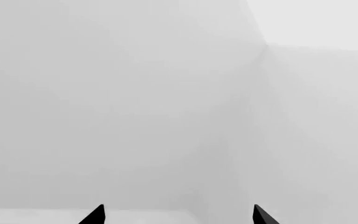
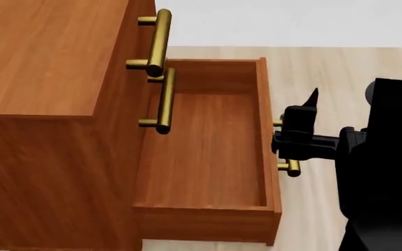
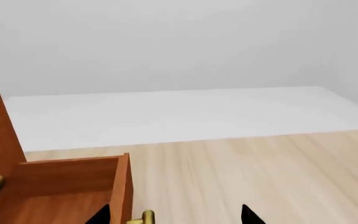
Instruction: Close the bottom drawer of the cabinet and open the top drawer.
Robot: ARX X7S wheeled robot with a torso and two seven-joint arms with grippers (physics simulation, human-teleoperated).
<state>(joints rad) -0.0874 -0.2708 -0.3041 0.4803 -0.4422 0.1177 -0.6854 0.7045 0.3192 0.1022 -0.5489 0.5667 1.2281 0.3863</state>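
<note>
In the head view the reddish-brown cabinet (image 2: 47, 57) fills the left side. The top drawer sits pushed in, and only its brass handle (image 2: 157, 39) sticks out. The middle drawer's handle (image 2: 165, 99) is just below it. The bottom drawer (image 2: 208, 146) is pulled far out and empty. My right gripper (image 2: 302, 107) hovers at that drawer's front panel (image 3: 123, 186), open, its fingers to either side of the brass handle (image 3: 143, 218) without gripping it. My left gripper (image 1: 179, 215) is open on nothing and faces only grey wall. It is out of the head view.
Pale wood floor (image 2: 326, 68) lies to the right of the open drawer, with a white wall (image 3: 179, 46) beyond. My right arm's black body (image 2: 382, 172) fills the lower right of the head view.
</note>
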